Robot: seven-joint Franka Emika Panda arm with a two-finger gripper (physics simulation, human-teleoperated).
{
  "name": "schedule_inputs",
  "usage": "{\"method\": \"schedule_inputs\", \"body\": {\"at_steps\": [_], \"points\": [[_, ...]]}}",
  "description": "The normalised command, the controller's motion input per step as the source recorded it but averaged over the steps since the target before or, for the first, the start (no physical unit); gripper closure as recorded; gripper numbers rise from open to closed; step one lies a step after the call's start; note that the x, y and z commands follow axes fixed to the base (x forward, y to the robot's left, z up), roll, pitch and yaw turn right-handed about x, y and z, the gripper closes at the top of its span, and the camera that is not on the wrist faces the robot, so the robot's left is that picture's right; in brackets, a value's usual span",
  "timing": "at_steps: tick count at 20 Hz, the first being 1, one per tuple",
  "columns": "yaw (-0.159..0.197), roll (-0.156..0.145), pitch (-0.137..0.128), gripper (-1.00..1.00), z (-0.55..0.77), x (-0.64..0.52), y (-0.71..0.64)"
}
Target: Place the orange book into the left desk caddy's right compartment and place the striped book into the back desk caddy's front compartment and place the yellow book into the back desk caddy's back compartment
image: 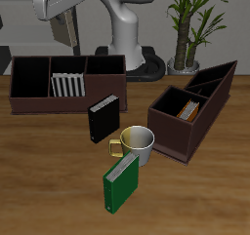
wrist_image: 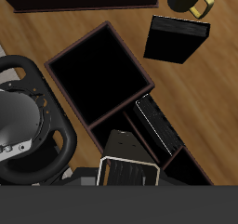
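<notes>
Hovering above the back desk caddy [image: 66, 81], the claw [image: 61, 26] carries what is probably the yellow book [wrist_image: 127, 149]; its opening cannot be told. The striped book [image: 67, 85] already stands in the caddy, the orange book [image: 188, 110] in the right desk caddy [image: 191, 110]. Risk: the book snags a divider or drops into the wrong section.

The hand [image: 61, 32] hides part of the back desk caddy [image: 29, 95]; its jaws' state is unclear

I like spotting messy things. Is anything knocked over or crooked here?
Nothing is knocked over or spilled. The black book and green book stand upright on the table beside the mug. The striped book stands inside the back desk caddy.
</notes>
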Motion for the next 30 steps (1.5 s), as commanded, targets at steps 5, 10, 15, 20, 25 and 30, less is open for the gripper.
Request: {"method": "schedule_inputs", "body": {"at_steps": [5,10,15,20,25,30], "points": [[0.298,0.029,0.071,1.0,-0.35,-0.12,0.09],[0.276,-0.013,0.007,1.0,-0.19,-0.1,-0.07],[0.164,-0.019,0.047,1.0,-0.12,-0.08,-0.07],[0.165,-0.039,-0.02,1.0,-0.01,-0.05,-0.1],[0.058,-0.068,-0.041,1.0,0.36,0.14,-0.3],[-0.04,-0.104,-0.062,1.0,0.36,0.16,-0.39]]}}
